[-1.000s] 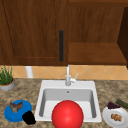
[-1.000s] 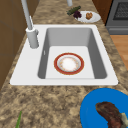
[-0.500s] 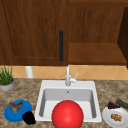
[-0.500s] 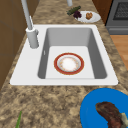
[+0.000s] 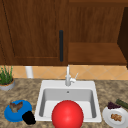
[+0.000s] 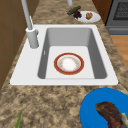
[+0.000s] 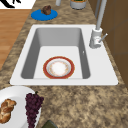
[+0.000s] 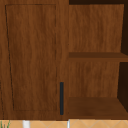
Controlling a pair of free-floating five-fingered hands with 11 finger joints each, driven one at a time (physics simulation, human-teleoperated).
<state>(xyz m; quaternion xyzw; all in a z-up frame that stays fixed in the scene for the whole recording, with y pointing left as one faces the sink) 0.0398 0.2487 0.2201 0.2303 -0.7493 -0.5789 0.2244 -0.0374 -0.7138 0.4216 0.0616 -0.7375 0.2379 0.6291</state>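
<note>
1. Front view: a black left hand (image 5: 28, 117) hangs at the front edge of the worktop (image 5: 23, 88), just beside the right rim of the blue plate (image 5: 10, 117). I cannot tell whether it is clenched or released. The plate bears a brown piece of meat (image 5: 16, 106). Right of it lies the white sink (image 5: 67, 85) with a red ball (image 5: 67, 115) in front of it and the tap (image 5: 67, 76) behind. A plant (image 5: 6, 78) stands far left. A white plate (image 5: 108, 119) with grapes (image 5: 113, 105) and bread (image 5: 116, 116) lies far right.
2. Left side view: the blue plate lies nearest, meat on it, apart from the sink. A bowl stands upright in the basin, white inside a red rim.
3. Right side view: the sink lies between the white plate, nearest, and the blue plate beyond.
4. Upper view: a cabinet door (image 8: 32, 57) with a dark handle (image 8: 61, 98), and shelves (image 8: 97, 55) to its right.
</note>
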